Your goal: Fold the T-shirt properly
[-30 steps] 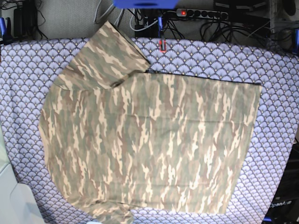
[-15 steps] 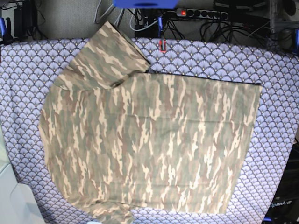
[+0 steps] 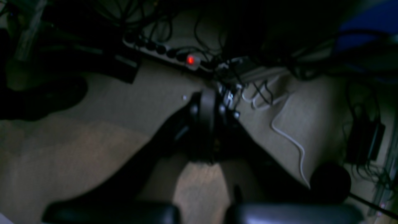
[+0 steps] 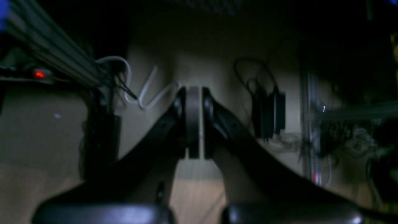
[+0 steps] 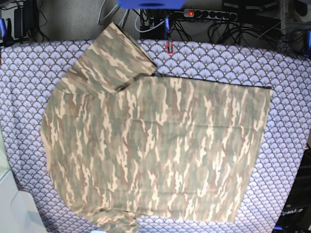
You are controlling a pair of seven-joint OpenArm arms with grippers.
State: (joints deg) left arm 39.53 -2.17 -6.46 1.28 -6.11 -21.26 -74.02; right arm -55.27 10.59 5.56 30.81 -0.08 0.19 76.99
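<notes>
Surface: a table covered by a purple scallop-patterned tablecloth [image 5: 291, 97] fills the base view; beyond its far edge lies a grey floor with tangled black cables and a power strip [image 5: 209, 13] showing a red light.
T-shirt: the T-shirt [image 5: 160, 150] lies spread flat on the tablecloth, covering most of the middle of it, with bare cloth showing all around except at the near edge, where the shirt runs to the border of the picture.
Sleeves: one short sleeve [image 5: 114, 56] points toward the far edge, slanting to the right; the other is only partly seen at the near edge, left of centre.
Hem: the straight edge on the base view's right runs from far to near, well inside the tablecloth's border.
Far edge of shirt: a thin dark line shows along the top edge to the right of the far sleeve.
Left gripper: the left gripper [image 3: 207, 102] has its jaws pressed together with nothing between them; it hangs over the dim floor, with the lit strip and a white cable [image 3: 287, 133] beyond it.
Right gripper: the right gripper [image 4: 193, 102] is likewise closed and empty, over the floor, with a looping white cable [image 4: 146, 93] just behind its tips.
Arms in base view: neither gripper appears over the table.
</notes>
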